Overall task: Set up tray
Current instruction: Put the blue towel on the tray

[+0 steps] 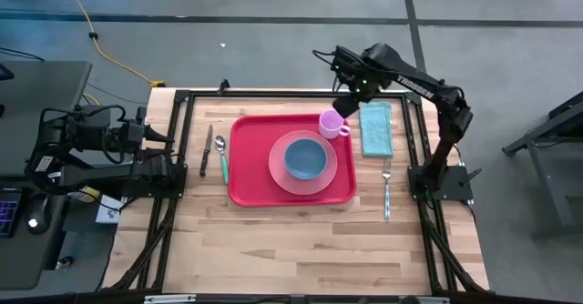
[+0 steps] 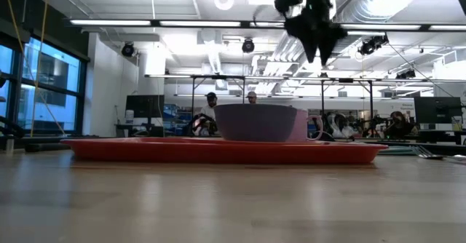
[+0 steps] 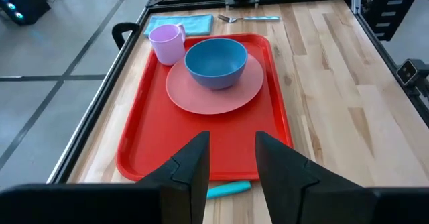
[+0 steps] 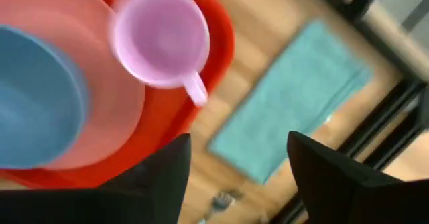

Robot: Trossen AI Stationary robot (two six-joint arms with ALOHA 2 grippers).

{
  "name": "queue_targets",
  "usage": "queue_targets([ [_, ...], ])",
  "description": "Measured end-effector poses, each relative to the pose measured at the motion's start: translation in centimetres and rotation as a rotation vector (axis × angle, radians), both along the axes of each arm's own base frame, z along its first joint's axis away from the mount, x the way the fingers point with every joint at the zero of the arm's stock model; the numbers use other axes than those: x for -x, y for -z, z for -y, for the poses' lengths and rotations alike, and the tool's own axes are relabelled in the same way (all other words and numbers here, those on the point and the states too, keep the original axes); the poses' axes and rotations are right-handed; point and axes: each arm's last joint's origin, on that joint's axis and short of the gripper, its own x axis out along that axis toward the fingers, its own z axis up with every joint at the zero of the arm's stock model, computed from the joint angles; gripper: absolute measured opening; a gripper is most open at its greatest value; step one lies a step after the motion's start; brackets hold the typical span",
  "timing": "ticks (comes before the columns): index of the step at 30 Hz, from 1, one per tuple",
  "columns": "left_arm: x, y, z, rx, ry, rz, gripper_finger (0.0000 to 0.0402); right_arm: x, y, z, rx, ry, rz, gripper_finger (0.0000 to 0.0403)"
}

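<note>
The red tray (image 1: 250, 172) lies flat at the table's middle. On it rests a round pink plate (image 1: 278, 169) with a blue bowl (image 1: 305, 157) standing in it. A pink mug (image 1: 332, 124) stands upright in the tray's far right corner, its handle (image 4: 196, 90) toward the teal napkin (image 1: 375, 128). My right gripper (image 4: 238, 143) is open and hovers high above the mug and napkin (image 2: 313, 36), touching nothing. My left gripper (image 3: 231, 160) is open and waits beyond the table's left edge, slanted downward, pointing at the tray.
A knife (image 1: 206, 149) and a teal-handled spoon (image 1: 222, 157) lie left of the tray. A fork (image 1: 386, 187) lies right of it, near the napkin. Bare wood spans the table's near half. A black frame (image 1: 182, 99) edges the table. People stand in the room behind.
</note>
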Motion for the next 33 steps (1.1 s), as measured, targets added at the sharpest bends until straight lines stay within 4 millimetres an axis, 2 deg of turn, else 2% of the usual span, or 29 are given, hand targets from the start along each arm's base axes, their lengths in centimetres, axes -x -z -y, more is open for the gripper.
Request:
queue_targets([
  [5,0.0,0.0,0.0,0.007,-0.003,0.001,0.0152,3.8,3.2,0.2,-0.128,0.087,-0.09,0.0259],
  [9,0.0,0.0,0.0,0.011,-0.005,0.002,0.0152,6.9,5.1,-1.0,-0.194,0.156,-0.109,0.0263],
  [13,0.0,0.0,0.0,0.008,-0.012,0.001,0.0152,8.9,7.5,-3.0,-0.266,0.203,-0.07,0.026],
  [17,0.0,0.0,0.0,0.005,-0.017,0.0,0.0152,9.3,10.2,-4.5,-0.271,0.236,0.008,0.026],
  [21,0.0,0.0,0.0,0.004,-0.019,0.0,0.0152,8.9,12.5,-4.8,-0.256,0.264,0.101,0.0259],
  [26,0.0,0.0,0.0,0.013,-0.024,0.001,0.0152,8.4,14.3,-3.9,-0.196,0.27,0.147,0.0259],
  [33,0.0,0.0,0.0,0.037,-0.038,0.005,0.0152,7.7,15.3,-1.5,-0.163,0.231,0.184,0.0259],
])
